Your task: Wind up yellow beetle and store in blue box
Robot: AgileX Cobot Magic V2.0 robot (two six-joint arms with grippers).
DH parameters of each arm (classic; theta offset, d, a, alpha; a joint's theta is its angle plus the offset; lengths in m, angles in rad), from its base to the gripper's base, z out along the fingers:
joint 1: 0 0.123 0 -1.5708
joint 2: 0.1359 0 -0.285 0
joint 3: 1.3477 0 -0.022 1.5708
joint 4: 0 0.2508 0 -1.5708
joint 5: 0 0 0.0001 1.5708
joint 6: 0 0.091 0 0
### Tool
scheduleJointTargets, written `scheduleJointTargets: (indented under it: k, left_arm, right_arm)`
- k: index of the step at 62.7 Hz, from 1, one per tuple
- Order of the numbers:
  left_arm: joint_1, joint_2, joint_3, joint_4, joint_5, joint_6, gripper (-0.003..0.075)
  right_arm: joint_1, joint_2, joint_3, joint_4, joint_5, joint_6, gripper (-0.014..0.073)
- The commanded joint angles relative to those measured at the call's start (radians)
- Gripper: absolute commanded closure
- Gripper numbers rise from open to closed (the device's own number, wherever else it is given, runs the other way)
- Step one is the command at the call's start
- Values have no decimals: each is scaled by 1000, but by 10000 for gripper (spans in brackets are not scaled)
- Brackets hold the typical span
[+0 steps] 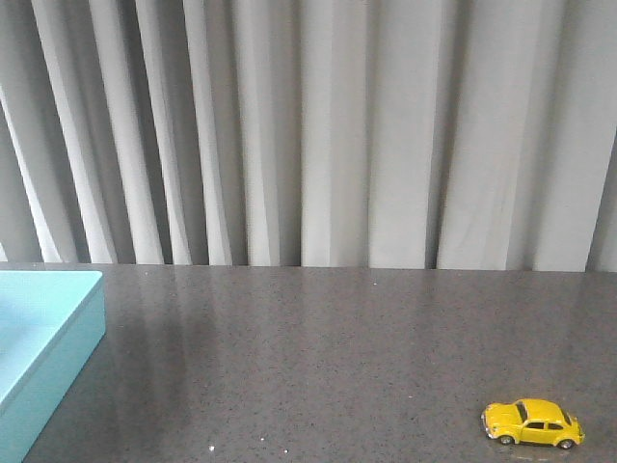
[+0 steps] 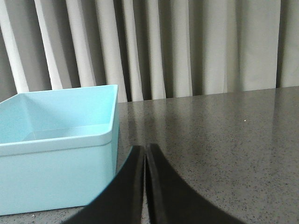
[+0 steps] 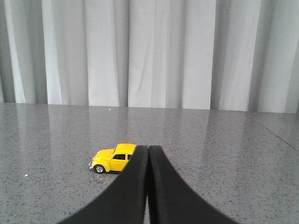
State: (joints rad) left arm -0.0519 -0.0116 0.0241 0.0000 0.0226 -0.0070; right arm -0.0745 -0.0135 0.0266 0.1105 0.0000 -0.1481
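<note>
The yellow beetle (image 1: 533, 422) stands on its wheels on the dark table at the front right, nose pointing left. The right wrist view shows the yellow beetle (image 3: 112, 159) a little beyond my right gripper (image 3: 148, 148), whose black fingers are shut on nothing and hide the car's rear. The blue box (image 1: 50, 357) sits at the table's left edge, partly cut off in the front view. In the left wrist view the blue box (image 2: 56, 144) is open and looks empty, just beside my left gripper (image 2: 145, 148), which is shut and holds nothing. Neither arm appears in the front view.
A dark speckled tabletop (image 1: 308, 357) stretches between box and car. Grey pleated curtains (image 1: 308, 125) hang right behind the table's back edge.
</note>
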Motion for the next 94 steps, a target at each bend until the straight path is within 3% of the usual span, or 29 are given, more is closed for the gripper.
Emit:
scheduleJointTargets:
  k: [1,48,57,70,83,94]
  left_arm:
    - [0,-13,-8,-6,-70,-8,726]
    - [0,-13,-8,-9,-65,-10,726]
    - [0,-13,-84,0,-96,-9,726]
    - [0,70,-323,0,-13,-9,726]
    - [0,319,-581,0,167,-7,726]
    - [0,502,-720,-5,323,1,726]
  right_arm:
    - [2,-6,4,-2,-72,-5,601]
    - [2,-6,3,6,-72,10,601]
    - [2,-6,-32,39,-72,15,601]
    - [2,59,-282,74,95,-13,601]
    - [2,290,-579,77,268,-16,601]
    - [2,507,-721,75,368,-16,601]
